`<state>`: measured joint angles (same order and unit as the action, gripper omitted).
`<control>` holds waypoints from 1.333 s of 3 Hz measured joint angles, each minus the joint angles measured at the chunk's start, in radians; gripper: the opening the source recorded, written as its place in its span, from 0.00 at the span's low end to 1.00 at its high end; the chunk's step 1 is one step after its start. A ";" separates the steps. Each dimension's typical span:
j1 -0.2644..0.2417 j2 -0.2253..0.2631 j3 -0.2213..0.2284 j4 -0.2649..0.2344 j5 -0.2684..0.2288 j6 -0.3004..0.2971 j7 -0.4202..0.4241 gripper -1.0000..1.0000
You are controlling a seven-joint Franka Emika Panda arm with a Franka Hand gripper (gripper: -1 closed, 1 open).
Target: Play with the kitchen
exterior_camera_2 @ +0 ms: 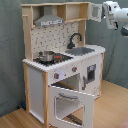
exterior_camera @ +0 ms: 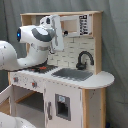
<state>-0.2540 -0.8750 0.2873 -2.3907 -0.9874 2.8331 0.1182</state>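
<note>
Pale wood and white panels make up the kitchen (exterior_camera_2: 62, 65), a tall toy unit that stands on a wooden floor (exterior_camera_2: 112, 107) before a grey-green curtain (exterior_camera_2: 10, 60). In the second exterior view its dotted backboard (exterior_camera_2: 54, 37) rises behind the counter, with a grey hood (exterior_camera_2: 49, 20) under the top shelf. A black faucet (exterior_camera_2: 75, 39) curves over the sink (exterior_camera_2: 82, 50), and a small metal pot (exterior_camera_2: 46, 56) sits on the black stove (exterior_camera_2: 56, 58) at the second exterior view's left of the sink. Below the stove the oven door (exterior_camera_2: 72, 102) hangs open, swung outward to the side, with a window in its panel. A narrower door (exterior_camera_2: 90, 73) with a dark inset sits shut under the sink.

In the first exterior view the white arm (exterior_camera: 30, 52) reaches in from the first exterior view's left, in front of the upper shelf, with its wrist (exterior_camera: 39, 34) high above the stove (exterior_camera: 42, 68). The faucet (exterior_camera: 83, 59) and sink (exterior_camera: 72, 74) lie to the first exterior view's right of the arm. In the second exterior view the gripper (exterior_camera_2: 114, 12) shows at the top right corner, beside the upper cabinet (exterior_camera_2: 94, 11). Whether the jaws are spread or closed, or have hold of anything, I cannot tell.
</note>
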 joint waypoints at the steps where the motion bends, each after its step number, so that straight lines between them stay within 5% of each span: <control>1: 0.000 0.066 0.033 0.078 0.001 0.000 0.012 0.00; 4: -0.018 0.278 0.137 0.286 0.001 -0.002 0.049 0.00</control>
<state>-0.2718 -0.5967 0.4244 -2.1050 -0.9862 2.8310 0.1673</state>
